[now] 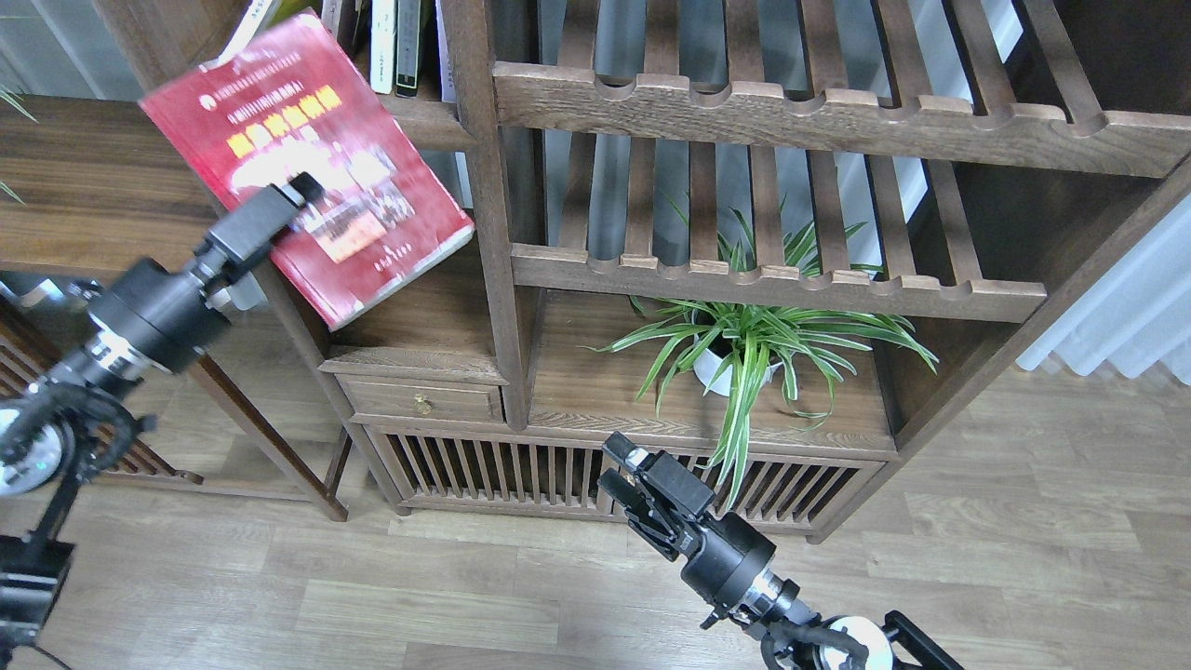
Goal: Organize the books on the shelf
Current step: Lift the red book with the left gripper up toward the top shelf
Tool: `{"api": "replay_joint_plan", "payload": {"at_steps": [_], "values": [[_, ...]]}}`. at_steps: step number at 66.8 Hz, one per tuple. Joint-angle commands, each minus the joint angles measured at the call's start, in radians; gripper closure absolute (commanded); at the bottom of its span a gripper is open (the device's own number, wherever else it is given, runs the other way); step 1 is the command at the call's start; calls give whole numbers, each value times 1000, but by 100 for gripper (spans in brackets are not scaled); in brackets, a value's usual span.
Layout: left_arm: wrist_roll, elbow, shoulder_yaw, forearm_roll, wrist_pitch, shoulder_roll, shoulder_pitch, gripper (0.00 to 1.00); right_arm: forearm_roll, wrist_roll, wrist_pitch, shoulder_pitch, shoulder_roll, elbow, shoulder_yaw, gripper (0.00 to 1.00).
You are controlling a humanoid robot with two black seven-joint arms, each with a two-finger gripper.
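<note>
My left gripper (300,189) is shut on the thick red book with photos (307,158) and holds it tilted in the air, in front of the upper left shelf (430,121). The book covers the shelf's left part and some of the books standing there. Several books (395,46) stand upright on that shelf at the top edge of the view. The yellow-green book can be told apart among them, but the maroon book cannot. My right gripper (614,468) is open and empty, low in front of the slatted cabinet base.
Notched slatted racks (791,102) fill the right side of the bookcase. A potted spider plant (744,344) stands on the lower board. A small drawer (423,400) sits at the lower left. A wooden side table (102,186) is at the left.
</note>
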Motion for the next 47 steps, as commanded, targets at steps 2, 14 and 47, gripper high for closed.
{"api": "replay_joint_plan", "payload": {"at_steps": [2, 14, 47], "values": [[14, 3, -26, 2, 0, 1, -75, 99, 0, -1, 0, 0, 0, -4, 0, 9], [14, 5, -59, 20, 0, 6, -75, 99, 2, 1, 0, 0, 0, -4, 5, 8], [14, 89, -161, 176, 0, 43, -134, 100, -1, -1, 0, 3, 0, -4, 6, 7]]}}
